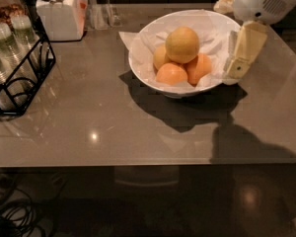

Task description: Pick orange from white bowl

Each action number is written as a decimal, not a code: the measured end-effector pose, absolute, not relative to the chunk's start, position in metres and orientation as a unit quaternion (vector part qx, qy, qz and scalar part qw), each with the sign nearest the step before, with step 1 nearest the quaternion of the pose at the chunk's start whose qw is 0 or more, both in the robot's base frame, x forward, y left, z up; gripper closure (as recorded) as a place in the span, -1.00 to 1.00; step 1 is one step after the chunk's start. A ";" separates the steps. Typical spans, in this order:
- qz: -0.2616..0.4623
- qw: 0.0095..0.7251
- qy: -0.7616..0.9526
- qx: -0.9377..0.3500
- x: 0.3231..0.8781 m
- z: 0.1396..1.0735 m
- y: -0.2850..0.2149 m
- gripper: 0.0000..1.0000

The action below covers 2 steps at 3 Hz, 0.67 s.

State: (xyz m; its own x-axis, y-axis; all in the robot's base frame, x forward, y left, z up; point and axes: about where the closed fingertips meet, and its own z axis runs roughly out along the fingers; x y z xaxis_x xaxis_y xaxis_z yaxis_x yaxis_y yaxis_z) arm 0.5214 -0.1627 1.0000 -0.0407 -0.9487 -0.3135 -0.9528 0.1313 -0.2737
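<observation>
The orange, large, dull yellow-orange and dimpled, sits on top of three smaller orange-pink fruits in the white bowl, which is lined with crumpled white paper. The bowl stands at the middle back of the grey table. My gripper hangs from the white arm at the upper right, with its cream fingers pointing down. It is just over the bowl's right rim, to the right of the orange and apart from it. It looks open and holds nothing.
A white lidded jar stands at the back left. A black wire rack with glass jars sits at the left edge. The table's front edge runs across below, with cables on the floor at the lower left.
</observation>
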 end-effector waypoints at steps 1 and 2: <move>-0.001 0.230 0.718 -0.657 0.529 1.012 -0.160 -1.00; 0.002 0.238 0.723 -0.648 0.532 1.011 -0.162 -1.00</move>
